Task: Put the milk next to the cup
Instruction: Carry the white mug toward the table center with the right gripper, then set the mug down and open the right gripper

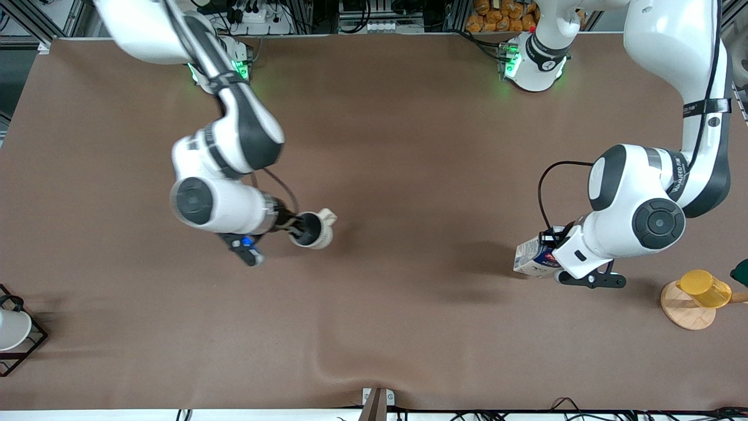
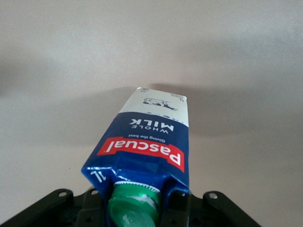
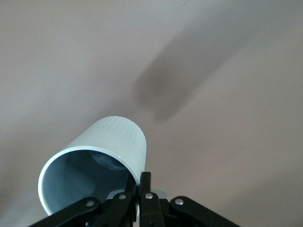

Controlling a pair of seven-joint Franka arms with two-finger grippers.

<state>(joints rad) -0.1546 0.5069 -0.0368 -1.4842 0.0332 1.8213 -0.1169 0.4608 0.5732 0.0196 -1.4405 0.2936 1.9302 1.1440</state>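
Observation:
The milk [image 1: 533, 258], a dark-blue and white carton with a green cap, hangs tilted in my left gripper [image 1: 552, 250] over the table toward the left arm's end. In the left wrist view the left gripper [image 2: 135, 204] is shut on the carton [image 2: 151, 137] at its gable top, with the cap [image 2: 135, 208] between the fingers. The cup [image 1: 315, 230], a cream-white mug with a grey inside, is held tilted by my right gripper [image 1: 297, 228] over the table's middle. In the right wrist view the right gripper [image 3: 142, 184] pinches the cup's [image 3: 111, 142] rim.
A yellow cup [image 1: 703, 287] rests on a round wooden stand [image 1: 684, 311] at the left arm's end, with a dark green thing [image 1: 741, 272] beside it. A white cup [image 1: 11, 328] sits in a black wire rack [image 1: 29, 345] at the right arm's end.

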